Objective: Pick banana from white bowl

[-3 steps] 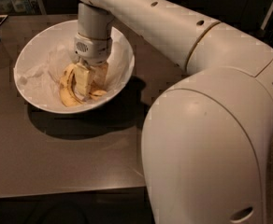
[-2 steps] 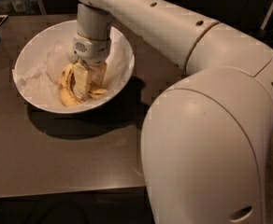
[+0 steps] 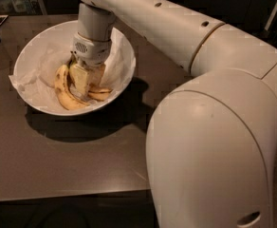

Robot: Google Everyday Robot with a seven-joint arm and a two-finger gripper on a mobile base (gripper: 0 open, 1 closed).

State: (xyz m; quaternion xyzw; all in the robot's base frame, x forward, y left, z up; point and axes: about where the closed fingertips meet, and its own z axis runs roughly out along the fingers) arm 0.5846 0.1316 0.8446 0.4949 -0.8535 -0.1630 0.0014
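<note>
The end effector (image 3: 84, 82) is still held low in the white bowl (image 3: 34, 39) beside the banana (image 3: 62, 87), its grip not discernible.

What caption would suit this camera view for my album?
Robot's tool down in the white bowl, at the banana.

A: Wide round white bowl (image 3: 22, 56): glossy, smooth, glazed look, light catching the rim.
B: Lining is crumpled white paper (image 3: 34, 76): matt, creased.
A: Small curved deep-yellow banana (image 3: 61, 90): dull peel, brown bruised streaks.
B: Cream two-finger gripper (image 3: 87, 85), down inside the bowl by the banana: smooth plastic look, satin. Perforated grille patch above it.
A: Large cream robot arm (image 3: 214, 146): same smooth moulded shell, soft sheen.
B: Flat dark brown tabletop (image 3: 81, 160): smooth, semi-matt, faint reflections. Material unclear.
</note>
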